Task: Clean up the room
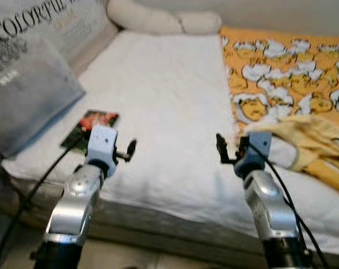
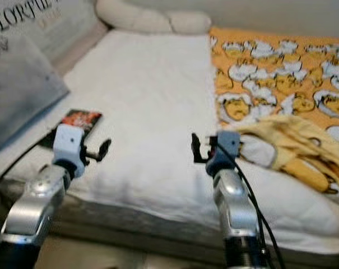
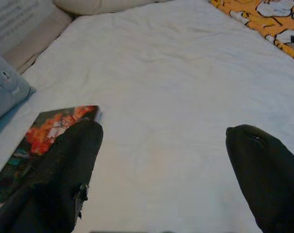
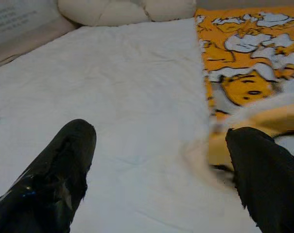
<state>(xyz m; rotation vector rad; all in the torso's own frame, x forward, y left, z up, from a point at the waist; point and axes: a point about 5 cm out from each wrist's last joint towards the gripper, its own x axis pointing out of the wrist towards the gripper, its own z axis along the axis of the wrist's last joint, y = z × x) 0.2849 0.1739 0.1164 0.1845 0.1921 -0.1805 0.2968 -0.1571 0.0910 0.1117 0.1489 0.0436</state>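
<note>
Just beside the left gripper's (image 1: 129, 150) spread fingers lies a book (image 1: 91, 128).

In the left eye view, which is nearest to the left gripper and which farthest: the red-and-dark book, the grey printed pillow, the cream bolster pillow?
From the left gripper, fingers open:
1. Red-and-dark book, flat on the white sheet just to its left.
2. Grey printed pillow, farther left at the bed's edge.
3. Cream bolster pillow, at the bed's far end.
</note>
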